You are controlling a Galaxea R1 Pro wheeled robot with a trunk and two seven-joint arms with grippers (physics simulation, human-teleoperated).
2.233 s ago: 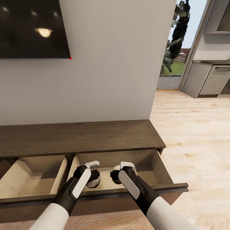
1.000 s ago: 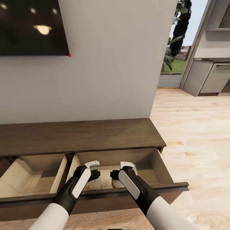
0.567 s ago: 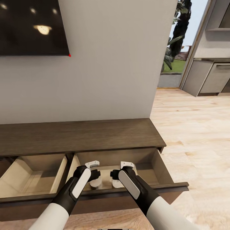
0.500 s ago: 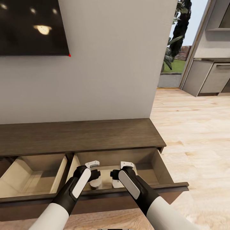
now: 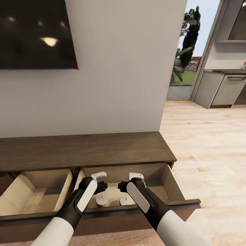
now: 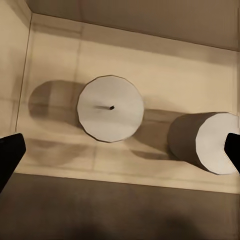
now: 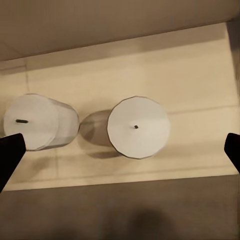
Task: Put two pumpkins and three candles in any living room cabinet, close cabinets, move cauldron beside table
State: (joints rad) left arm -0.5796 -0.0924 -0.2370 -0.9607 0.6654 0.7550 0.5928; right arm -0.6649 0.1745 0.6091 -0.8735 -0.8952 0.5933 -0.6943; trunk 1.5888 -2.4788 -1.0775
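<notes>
Wood floor (image 5: 212, 147) stretches beside cabinet (image 5: 85, 148); two candles (image 6: 110, 108) (image 7: 138, 127) stand apart in its open drawer under left gripper (image 6: 120, 150) and right gripper (image 7: 120, 150), both spread wide, arms half-hiding them

In the head view the arms cover part of both candles (image 5: 103, 199) low in the middle. The grippers' tips are hidden behind the wrists there. The left drawer (image 5: 34, 191) and TV (image 5: 36, 34) are cut off at the left edge.
</notes>
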